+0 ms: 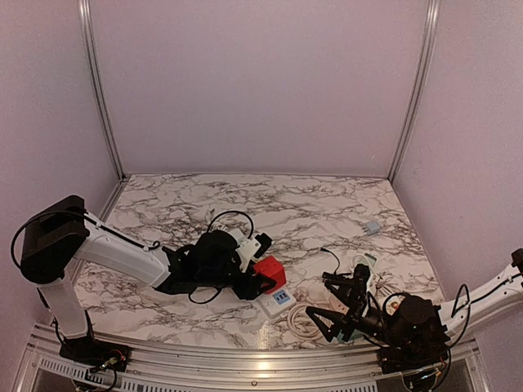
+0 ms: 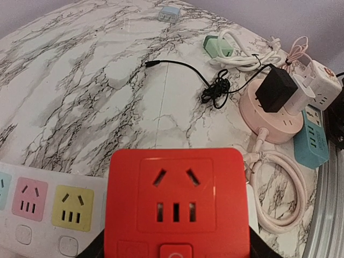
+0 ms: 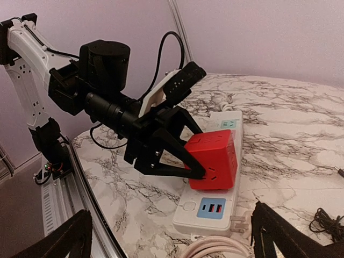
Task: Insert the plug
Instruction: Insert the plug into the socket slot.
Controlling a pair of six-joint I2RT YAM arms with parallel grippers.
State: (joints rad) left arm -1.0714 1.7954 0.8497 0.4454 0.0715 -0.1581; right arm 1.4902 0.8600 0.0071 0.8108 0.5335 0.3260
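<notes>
The plug is a red cube (image 1: 270,271) with socket faces, and my left gripper (image 1: 260,279) is shut on it, one black finger on each side. In the right wrist view the red cube (image 3: 213,157) sits on the top face of a white power strip (image 3: 210,210), just behind its blue USB panel. Its prongs are hidden underneath. The left wrist view shows the cube (image 2: 177,199) at the lower middle, with the strip's pink and yellow sockets (image 2: 48,207) to its left. My right gripper (image 1: 332,308) stands open to the right of the strip, holding nothing.
To the right lie a pink round socket with a black charger (image 2: 271,107), a teal strip (image 2: 312,141), a white cube adapter (image 2: 324,81), a green adapter (image 2: 216,45), a tangled black cable (image 2: 215,90) and a coiled white cord (image 2: 279,185). A small pale-blue item (image 1: 373,227) sits farther back.
</notes>
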